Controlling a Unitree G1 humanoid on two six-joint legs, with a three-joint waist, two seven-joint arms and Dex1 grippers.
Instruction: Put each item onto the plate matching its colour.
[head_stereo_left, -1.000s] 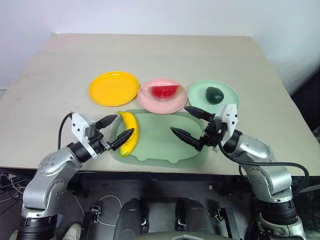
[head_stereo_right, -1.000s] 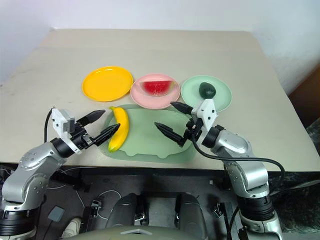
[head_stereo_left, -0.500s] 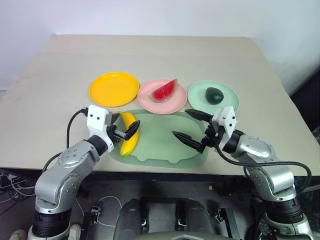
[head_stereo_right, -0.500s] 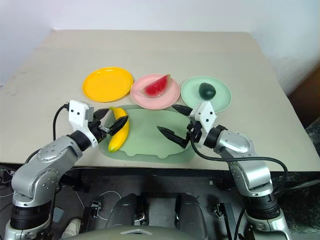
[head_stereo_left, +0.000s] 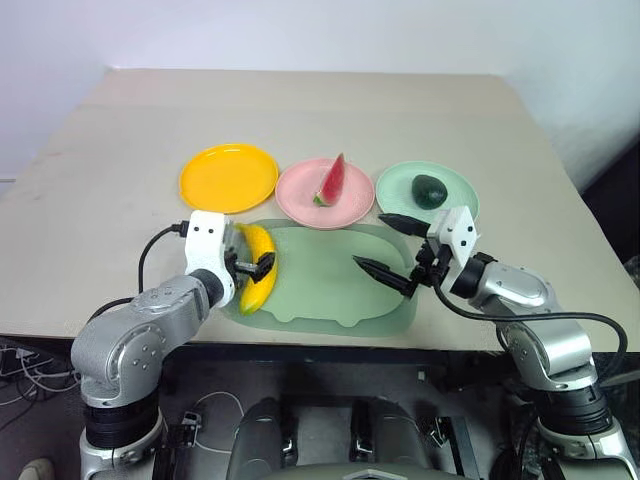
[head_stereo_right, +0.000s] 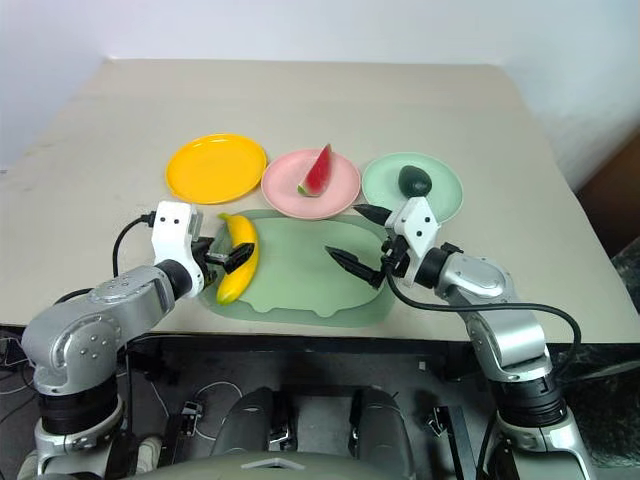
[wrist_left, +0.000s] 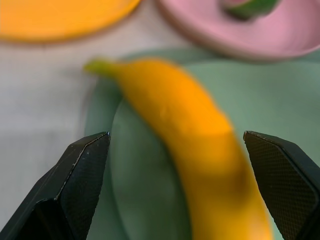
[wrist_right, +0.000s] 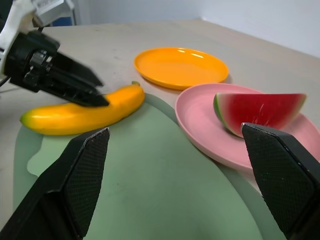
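The yellow banana (head_stereo_left: 259, 276) lies on the left end of a green mat (head_stereo_left: 325, 288). My left gripper (head_stereo_left: 250, 265) is open, its fingers (wrist_left: 82, 172) straddling the banana (wrist_left: 200, 145) without closing on it. The red watermelon wedge (head_stereo_left: 331, 181) stands on edge on the pink plate (head_stereo_left: 300, 200). On the mint plate (head_stereo_left: 455, 205) sits the dark avocado (head_stereo_left: 429, 190). The yellow plate (head_stereo_left: 228, 178) is bare. Over the mat's right end, my right gripper (head_stereo_left: 372, 240) is open and holds nothing.
Everything rests on a beige table (head_stereo_left: 300, 110), with the three plates in a row just behind the mat. The mat lies near the table's front edge. A white wall runs behind the table.
My left gripper swung in from the left and turned at the wrist, so it now straddles the banana. The watermelon wedge turned from lying crosswise to pointing front to back. The right gripper pulled back slightly to the right.
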